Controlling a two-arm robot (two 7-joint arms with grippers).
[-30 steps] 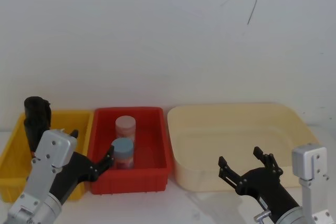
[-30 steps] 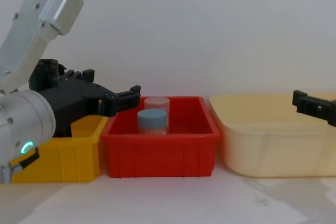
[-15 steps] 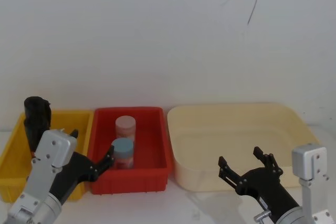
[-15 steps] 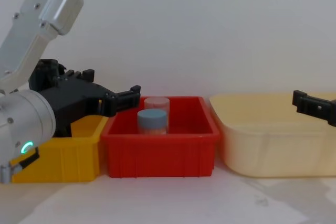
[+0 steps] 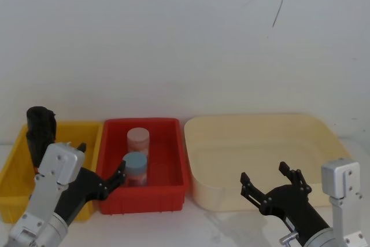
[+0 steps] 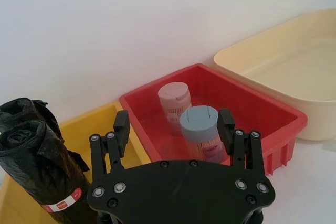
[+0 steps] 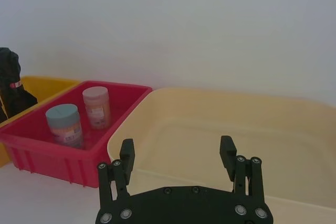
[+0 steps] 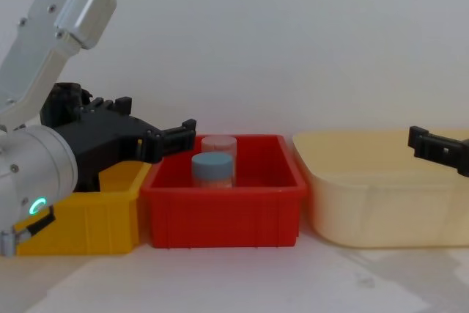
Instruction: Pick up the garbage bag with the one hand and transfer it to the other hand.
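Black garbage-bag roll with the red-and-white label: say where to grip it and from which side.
Probably its upper body, above the label: the standing black plastic roll rises above the yellow bin. Bring the open left gripper from above, fingers across its width.

Both end effectors (image 5: 100,159) (image 5: 263,173) splayed, forward-pointing

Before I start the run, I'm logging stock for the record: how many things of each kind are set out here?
Bins: 3 (yellow bin, red bin, cream bin)
Jars: 2 (pink-lidded jar, blue-lidded jar)
Black rolls: 2 (garbage bag, second black roll)
Total: 7
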